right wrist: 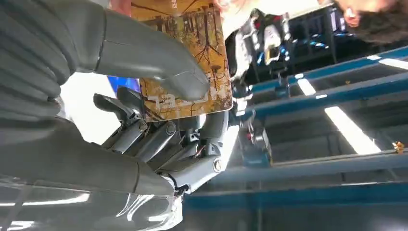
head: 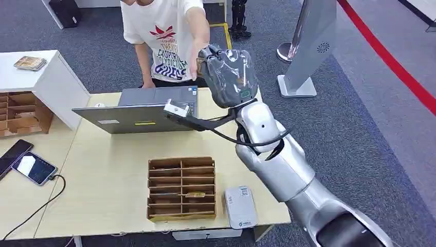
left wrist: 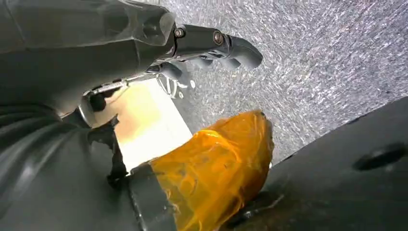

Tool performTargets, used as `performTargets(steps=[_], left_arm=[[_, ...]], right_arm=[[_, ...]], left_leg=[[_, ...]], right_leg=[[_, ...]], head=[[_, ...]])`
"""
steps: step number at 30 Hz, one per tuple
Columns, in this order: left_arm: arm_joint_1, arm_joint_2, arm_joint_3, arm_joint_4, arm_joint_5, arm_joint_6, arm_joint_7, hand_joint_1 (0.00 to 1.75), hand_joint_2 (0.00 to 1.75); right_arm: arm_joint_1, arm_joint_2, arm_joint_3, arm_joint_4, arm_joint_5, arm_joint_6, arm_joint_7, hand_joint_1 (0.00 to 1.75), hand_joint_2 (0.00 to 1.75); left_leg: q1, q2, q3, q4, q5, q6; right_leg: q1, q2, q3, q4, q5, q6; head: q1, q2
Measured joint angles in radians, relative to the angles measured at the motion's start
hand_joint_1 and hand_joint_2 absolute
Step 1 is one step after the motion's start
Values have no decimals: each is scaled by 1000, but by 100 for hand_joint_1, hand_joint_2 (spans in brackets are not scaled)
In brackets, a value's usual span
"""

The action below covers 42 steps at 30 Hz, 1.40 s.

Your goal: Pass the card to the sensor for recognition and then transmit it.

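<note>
Nearest, a white sensor lies on the table beside a wooden tray; beyond, the right hand is raised, thumb pressing the card against its fingers; a person's hand meets it; left hand fingers extended, holding nothing.

The arm is smooth, shiny silver metal, and the right hand wears a glossy clear plastic cover. The table is matt pale wood; the card looks glossy printed.
</note>
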Motion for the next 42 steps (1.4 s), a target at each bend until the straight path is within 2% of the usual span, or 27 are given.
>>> performTargets(steps=[4, 5, 6, 12, 15, 18, 19, 24, 28, 29, 33, 42], left_arm=[[-5, 0, -11, 0, -7, -6, 4, 0, 0], [-5, 0, -13, 0, -7, -6, 6, 0, 0], [-5, 0, -14, 0, -7, -7, 6, 0, 0], [-4, 0, -14, 0, -3, -9, 6, 0, 0], [-1, 0, -14, 0, 14, 0, 3, 0, 0], [3, -2, -14, 0, 34, 12, -3, 0, 0], [5, -3, -14, 0, 43, 18, -4, 0, 0], [12, -8, -7, 0, 77, 35, -5, 0, 0], [20, -12, 17, 0, 115, 50, -13, 0, 0], [23, -13, 22, 0, 125, 56, -15, 0, 0], [34, -20, 48, 0, 159, 76, -29, 0, 0], [49, -29, 88, 0, 203, 102, -48, 0, 0]], right_arm=[[-36, 11, 11, 107, 45, -12, 12, 175, 175], [-39, 13, 11, 128, 47, -12, 17, 14, 175], [-40, 15, 11, 149, 50, -13, 24, 0, 175], [-41, 28, 5, 229, 43, -6, 52, 0, 175], [-10, 50, -21, 229, -62, -7, 20, 0, 175], [61, 74, -43, 174, -217, -7, -26, 0, 175], [89, 83, -45, 140, -278, -5, -42, 0, 0], [208, 97, -33, -15, -494, 16, -107, 0, 0], [321, 95, -14, -170, -733, 31, -175, 0, 0], [350, 94, -11, -208, -792, 33, -196, 0, 175], [471, 61, -8, -346, -972, 51, -258, 0, 175], [692, -32, -8, -517, -1014, 42, -312, 0, 175]], left_leg=[[0, 0, 0, 0, 0, 0], [0, 0, 0, 0, 0, 0], [0, 0, 0, 0, 0, 0], [0, 0, -1, 0, 0, 1], [0, 0, -1, 0, 0, 1], [0, 0, -1, 0, 0, 1], [0, 0, -1, 0, 0, 1], [0, 0, -2, 0, 0, 1], [0, 0, -2, 0, 0, 1], [0, 0, -2, 0, 0, 1], [0, 0, -3, 0, -1, 1], [0, 0, -3, 0, -2, 2]], right_leg=[[0, 0, 0, 0, 0, 0], [0, 0, 0, 0, 1, 0], [0, 0, 0, 0, 1, 0], [0, 0, -1, 0, 1, 0], [0, 0, -2, 0, 1, 0], [0, 0, -2, 0, 1, 0], [0, 0, -2, 0, 1, 0], [0, 0, -2, -1, 0, 0], [0, 0, -2, -1, 0, 0], [0, 0, -3, -1, 0, 0], [0, 0, -3, -2, 0, 1], [0, 0, -3, -2, 0, 1]], head=[[0, 0], [0, 0], [0, 0], [0, 0], [0, 0], [0, 0], [0, 0], [0, 0], [0, 0], [0, 0], [0, 0], [0, 0]])
